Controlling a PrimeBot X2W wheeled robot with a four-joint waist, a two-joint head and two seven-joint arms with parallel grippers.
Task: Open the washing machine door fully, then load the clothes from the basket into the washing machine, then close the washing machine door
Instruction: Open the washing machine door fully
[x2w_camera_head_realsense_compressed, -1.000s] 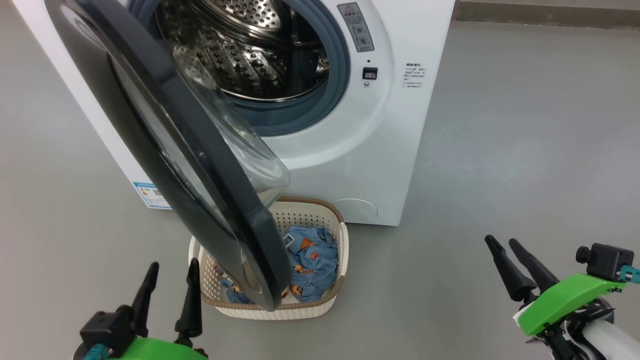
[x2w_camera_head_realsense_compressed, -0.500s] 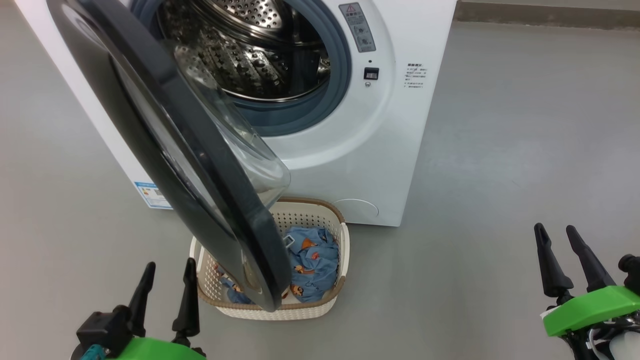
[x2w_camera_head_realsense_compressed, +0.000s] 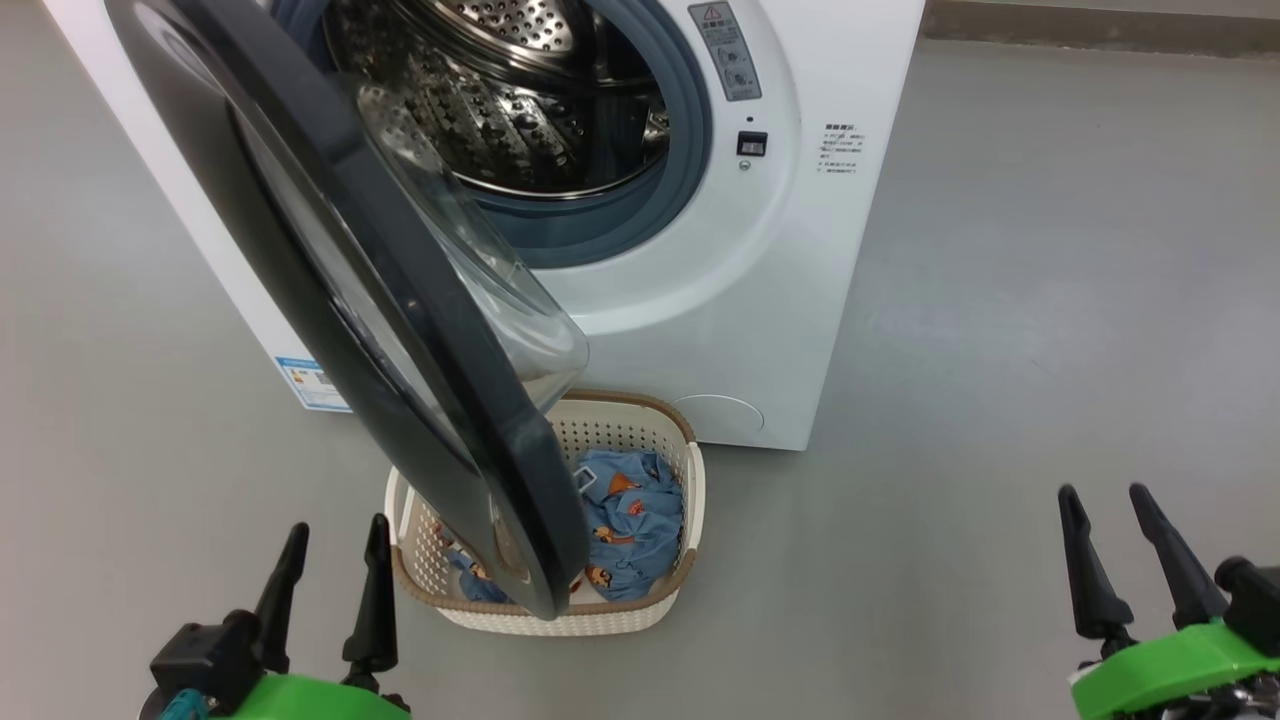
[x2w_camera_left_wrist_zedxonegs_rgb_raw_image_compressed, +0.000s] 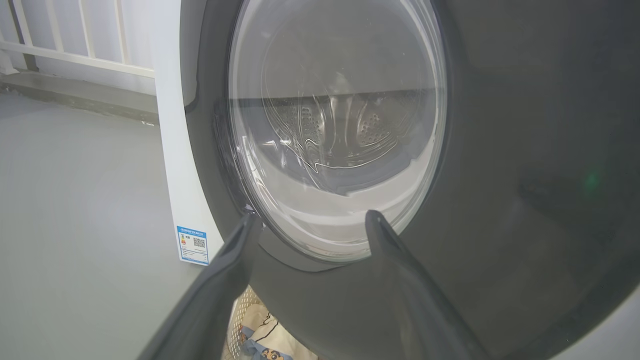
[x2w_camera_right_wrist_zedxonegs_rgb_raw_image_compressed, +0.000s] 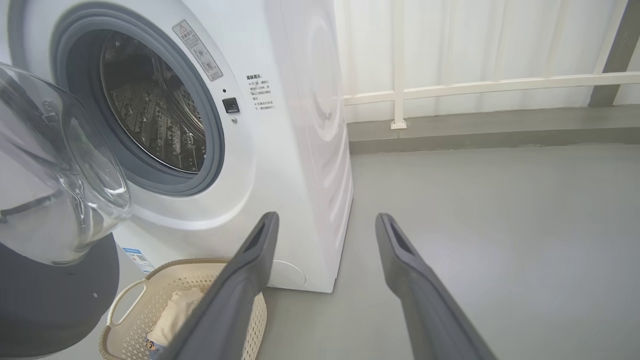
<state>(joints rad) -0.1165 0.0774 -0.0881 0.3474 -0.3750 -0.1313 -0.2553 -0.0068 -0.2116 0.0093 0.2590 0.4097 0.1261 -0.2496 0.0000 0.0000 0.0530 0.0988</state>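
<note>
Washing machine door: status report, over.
Open, empty: left claw, right claw. Partly open: glossy black-framed round door. It overhangs cream perforated basket, covering part of blue printed clothes.

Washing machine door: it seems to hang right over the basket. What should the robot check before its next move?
1. Washing machine door swung fully open: not ok, it covers half the basket.
2. Clothes reachable in the basket: not ok, partly behind the door.
3. Left hand open, holding nothing: ok, near the door's outer face.
4. Right hand open, holding nothing: ok, over the floor.
5. Drum ready for loading: ok, as far as visible.
</note>
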